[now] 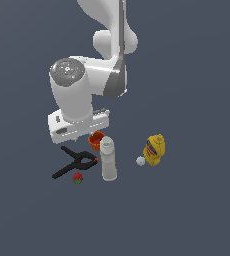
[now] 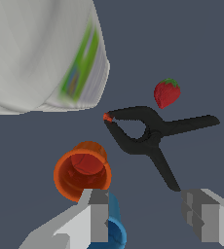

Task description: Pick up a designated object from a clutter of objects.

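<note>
The black clamp [image 1: 76,162] lies flat with its handles splayed and its orange jaw tips toward the white bottle [image 1: 108,159]. In the wrist view the clamp [image 2: 148,138] lies just beyond my fingertips, one handle end reaching toward the gap beside one finger [image 2: 201,216]. My gripper [image 2: 150,216] is open and empty; in the exterior view it [image 1: 76,139] hovers just above and behind the clamp. The red strawberry [image 1: 77,178] sits beside the clamp's handles and also shows in the wrist view [image 2: 166,92].
An orange cup [image 2: 82,172] and a blue cup [image 2: 111,228] stand close by the other finger [image 2: 97,214]. The white bottle fills one corner of the wrist view [image 2: 41,53]. A yellow mustard bottle [image 1: 154,149] and a small white ball [image 1: 140,160] lie toward the exterior view's right.
</note>
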Motion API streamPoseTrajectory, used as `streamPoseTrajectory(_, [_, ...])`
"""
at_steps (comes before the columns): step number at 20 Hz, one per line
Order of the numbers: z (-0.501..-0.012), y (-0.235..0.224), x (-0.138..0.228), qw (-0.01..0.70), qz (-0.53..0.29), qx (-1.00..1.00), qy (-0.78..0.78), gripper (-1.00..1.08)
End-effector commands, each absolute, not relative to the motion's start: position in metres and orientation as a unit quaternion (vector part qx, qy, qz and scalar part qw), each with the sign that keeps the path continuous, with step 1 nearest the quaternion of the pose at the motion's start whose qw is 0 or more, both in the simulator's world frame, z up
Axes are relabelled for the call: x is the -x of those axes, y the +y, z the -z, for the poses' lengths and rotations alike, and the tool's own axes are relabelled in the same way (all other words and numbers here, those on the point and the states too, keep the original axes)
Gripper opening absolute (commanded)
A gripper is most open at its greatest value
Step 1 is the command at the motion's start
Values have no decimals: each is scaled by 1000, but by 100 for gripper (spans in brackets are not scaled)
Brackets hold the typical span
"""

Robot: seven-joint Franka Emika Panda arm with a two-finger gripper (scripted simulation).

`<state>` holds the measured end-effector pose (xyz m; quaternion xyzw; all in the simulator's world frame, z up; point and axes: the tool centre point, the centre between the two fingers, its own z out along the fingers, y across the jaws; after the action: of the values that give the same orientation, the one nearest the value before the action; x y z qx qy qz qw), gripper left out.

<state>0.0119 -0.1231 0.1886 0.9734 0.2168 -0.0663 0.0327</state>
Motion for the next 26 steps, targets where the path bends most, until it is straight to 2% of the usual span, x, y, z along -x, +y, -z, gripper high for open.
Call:
streamPoseTrajectory(1, [-175, -137, -12, 34, 72, -967, 243, 28])
streamPoseTrajectory(16, [-92, -214, 5, 31, 108, -911, 397, 28])
streamPoseTrajectory(26, [-57, -244, 18, 24, 123, -880, 459, 28])
